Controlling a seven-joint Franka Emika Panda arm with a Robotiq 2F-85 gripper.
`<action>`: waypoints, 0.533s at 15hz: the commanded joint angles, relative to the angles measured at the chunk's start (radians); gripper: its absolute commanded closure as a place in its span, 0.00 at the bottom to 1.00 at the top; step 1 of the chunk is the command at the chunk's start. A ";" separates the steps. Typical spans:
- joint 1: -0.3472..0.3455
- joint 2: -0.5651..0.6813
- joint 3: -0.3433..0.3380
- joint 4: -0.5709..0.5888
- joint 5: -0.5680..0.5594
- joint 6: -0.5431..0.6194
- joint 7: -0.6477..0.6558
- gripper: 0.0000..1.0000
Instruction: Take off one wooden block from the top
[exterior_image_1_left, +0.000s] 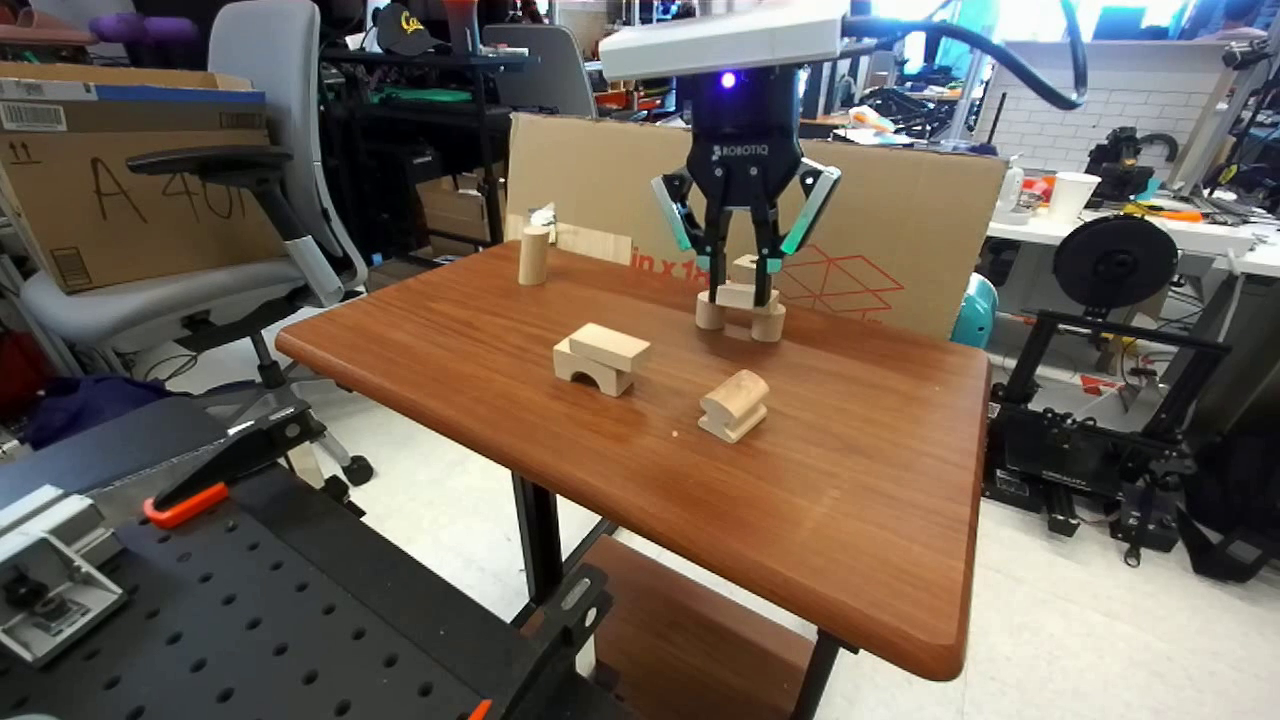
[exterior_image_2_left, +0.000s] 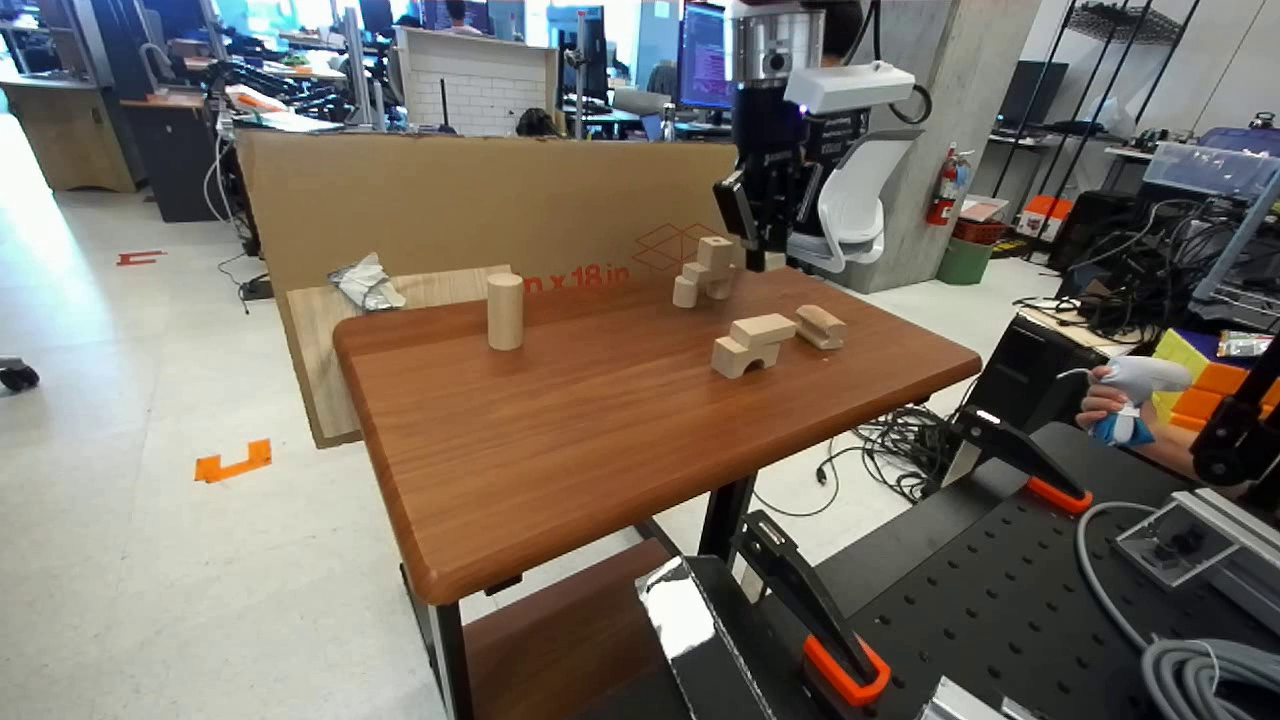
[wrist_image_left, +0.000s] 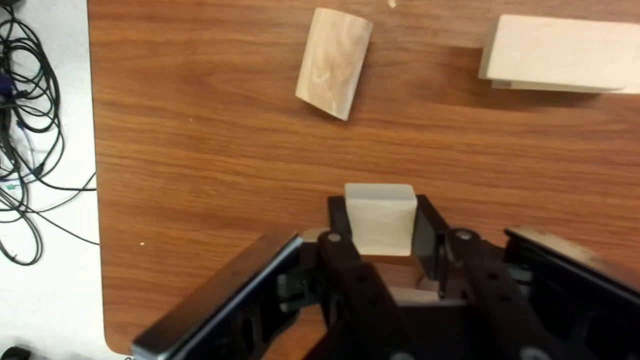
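1. Across both exterior views spreads one brown table (exterior_image_1_left: 850, 480), with one lower shelf (exterior_image_1_left: 690, 640) under its top.
2. Behind the table stands one upright cardboard sheet (exterior_image_2_left: 420, 210).
3. Over the tabletop hangs one black gripper (exterior_image_1_left: 739, 300), pointing down, its two fingers (wrist_image_left: 338, 212) partly spread.
4. Just beside the fingers rises one stack (exterior_image_2_left: 696, 274) of pale pieces: two short round pieces (exterior_image_1_left: 768, 325) show low down, and one block with a dark spot (exterior_image_2_left: 715, 256) sits on top. The full count I cannot tell.
5. Nearer the front lie two pieces together: one oblong block (exterior_image_1_left: 610, 345), slightly askew, resting on one arch block (exterior_image_1_left: 617, 383) with its cut-out facing down.
6. Close to the back edge, well apart from the rest, one plain cylinder (exterior_image_2_left: 505, 312) stands on end.
7. Toward the front, near the oblong block, lies one round-topped piece (exterior_image_1_left: 738, 394); whether the wood under it is a second piece I cannot tell.
8. Between both fingers, in the wrist view, is one wooden block (wrist_image_left: 381, 225), clamped side to side; whether it touches the stack I cannot tell.
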 joint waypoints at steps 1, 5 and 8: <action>-0.020 0.076 0.003 0.095 -0.013 -0.041 -0.029 0.91; -0.046 0.081 0.010 0.069 -0.039 0.022 -0.140 0.91; -0.075 0.089 0.016 0.064 -0.064 0.056 -0.250 0.91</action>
